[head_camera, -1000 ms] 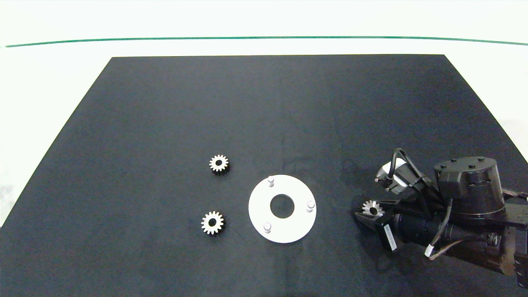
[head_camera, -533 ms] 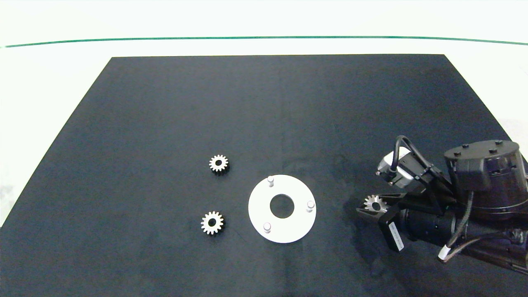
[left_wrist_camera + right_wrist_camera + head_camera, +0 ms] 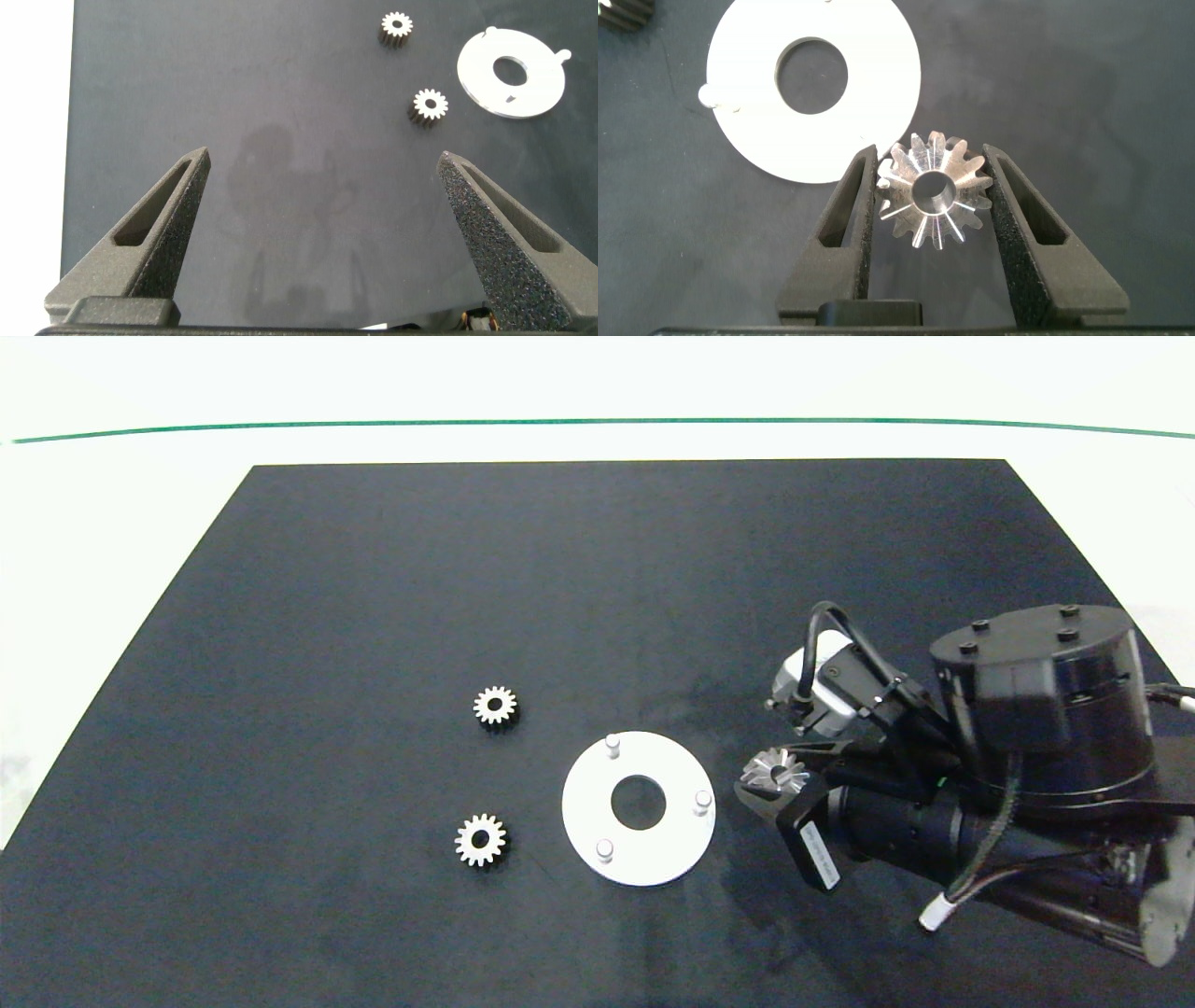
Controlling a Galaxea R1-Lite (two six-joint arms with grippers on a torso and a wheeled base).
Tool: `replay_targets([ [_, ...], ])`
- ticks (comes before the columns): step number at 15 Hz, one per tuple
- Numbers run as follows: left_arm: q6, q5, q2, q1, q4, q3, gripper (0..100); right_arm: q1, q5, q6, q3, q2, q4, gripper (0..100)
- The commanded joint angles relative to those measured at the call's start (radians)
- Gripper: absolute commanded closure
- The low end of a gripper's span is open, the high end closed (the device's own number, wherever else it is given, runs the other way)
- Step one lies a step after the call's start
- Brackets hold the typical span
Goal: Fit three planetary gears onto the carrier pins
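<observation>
Gear number one (image 3: pixel 934 189) sat clamped between the two fingers of the right claw (image 3: pixel 934 201), its teeth pressed against both inner faces and its round centre hole facing the wrist camera. In the head view this held gear (image 3: pixel 774 772) was lifted off the dark worktop (image 3: pixel 597 569), just to the right of the white disc (image 3: pixel 653 859) and close to its rim without touching it. The right arm reached in from the right edge, with the claw tips pointing toward the disc.

Three carrier pins (image 3: pixel 612 745) stood upright around the disc's large centre hole, all of them bare; the pin nearest the held gear (image 3: pixel 703 800) was on the disc's right side. Two more planetary gears lay flat on the worktop to the left of the disc: one (image 3: pixel 495 707) farther back, the other (image 3: pixel 481 840) nearer the front, both apart from the disc and from each other.

Off to the side, the left claw (image 3: pixel 322 177) hung over a bare stretch of worktop with its fingers spread wide and nothing between them, well away from the gears and the disc.
</observation>
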Motion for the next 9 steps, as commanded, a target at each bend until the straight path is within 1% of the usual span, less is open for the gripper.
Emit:
replay_targets([
  [1,0.0,0.0,-0.001,0.0,0.002,-0.006,0,0.019,-0.002,0.0,-0.032,0.083,-0.005,84],
  [6,0.0,0.0,0.003,-0.002,0.002,-0.011,0,0.039,-0.002,0.002,-0.095,0.15,-0.003,84],
  [9,0.0,0.0,0.003,-0.002,0.002,-0.012,0,0.047,-0.001,0.003,-0.104,0.178,-0.003,84],
])
